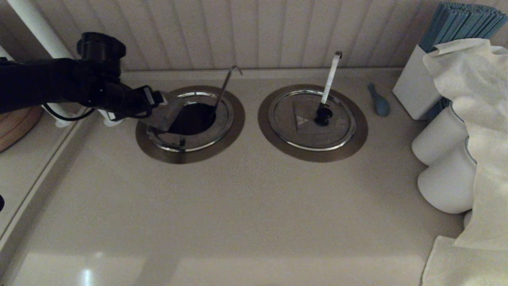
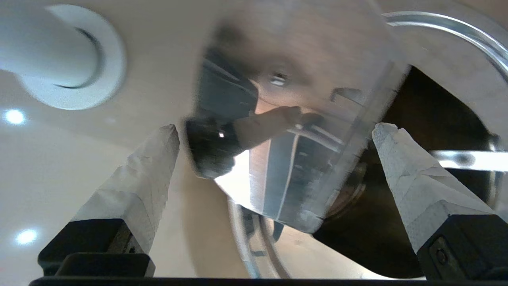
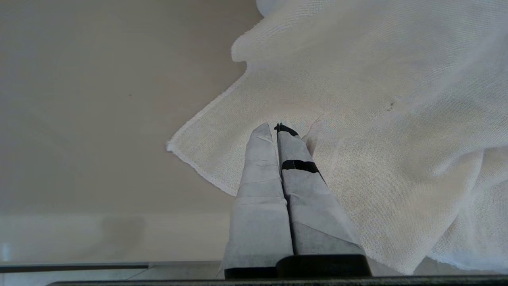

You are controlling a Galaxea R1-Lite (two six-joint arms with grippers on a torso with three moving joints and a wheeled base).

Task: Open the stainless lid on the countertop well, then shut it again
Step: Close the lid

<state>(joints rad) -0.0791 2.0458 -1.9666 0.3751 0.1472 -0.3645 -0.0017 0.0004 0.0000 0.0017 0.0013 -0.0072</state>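
The stainless lid (image 1: 164, 113) has its folding flap raised and tilted up over the left side of the countertop well (image 1: 194, 119), whose dark hole shows open inside the brushed flange (image 1: 190, 155). The thin hooked rod (image 1: 226, 85) leans out of the hole toward the back. My left gripper (image 1: 158, 97) is at the well's left rim, open. In the left wrist view the shiny flap (image 2: 301, 119) stands between the wide-apart fingers (image 2: 158, 171), touching neither, with the left gripper (image 2: 278, 133) around it. My right gripper (image 3: 274, 129) is shut on nothing, above a white cloth (image 3: 377, 99).
The twin well's lid (image 1: 301, 123) lies closed to the right, with its pale strip handle (image 1: 331, 75). A blue spoon (image 1: 379, 101), a white box of blue straws (image 1: 414, 85), white cups (image 1: 436, 139) and a cloth (image 1: 476, 119) crowd the right. A white post (image 1: 35, 28) stands behind the left arm.
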